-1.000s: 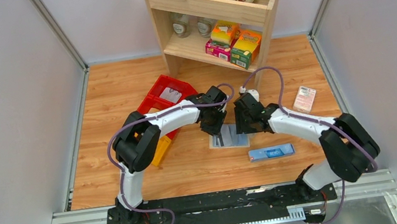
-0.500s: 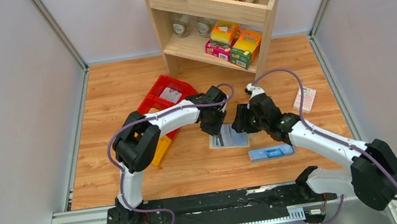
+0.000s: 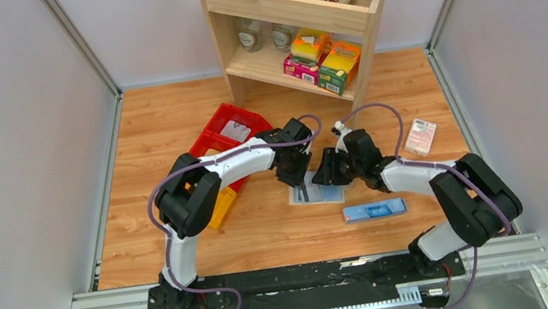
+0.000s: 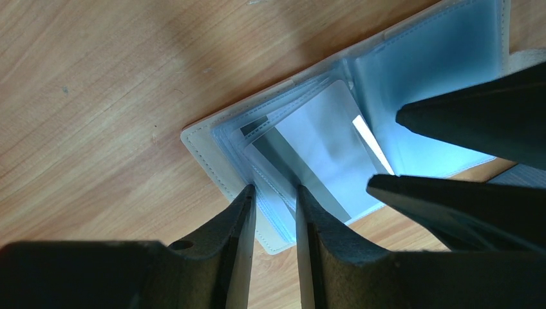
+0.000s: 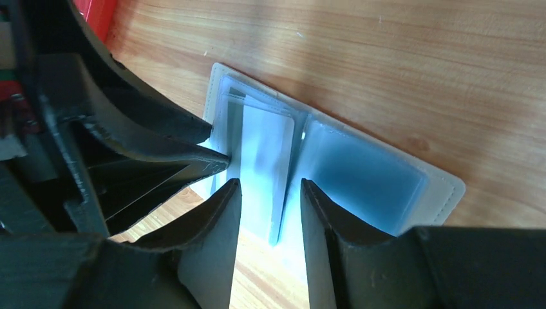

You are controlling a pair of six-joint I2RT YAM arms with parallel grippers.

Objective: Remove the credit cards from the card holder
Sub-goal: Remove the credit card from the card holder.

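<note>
Card holder (image 3: 314,193) unmoved; right gripper (image 3: 324,179) shifted slightly left over it.

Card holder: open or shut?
Open. The card holder lies spread on the table, both blue-lined halves showing, clear sleeves fanned between them.

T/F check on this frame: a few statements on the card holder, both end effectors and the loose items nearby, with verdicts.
1. The card holder lies open on the table. True.
2. The blue box lies on top of the card holder. False: it lies on the table, apart from the holder, on the side nearer the arms' bases.
3. The left end effector and the right end effector are both at the card holder. True.
4. The right end effector holds the pink packet. False: the packet lies alone on the table, far right.
5. A pale leaf of the holder stands between the right end effector's fingers. True.
</note>
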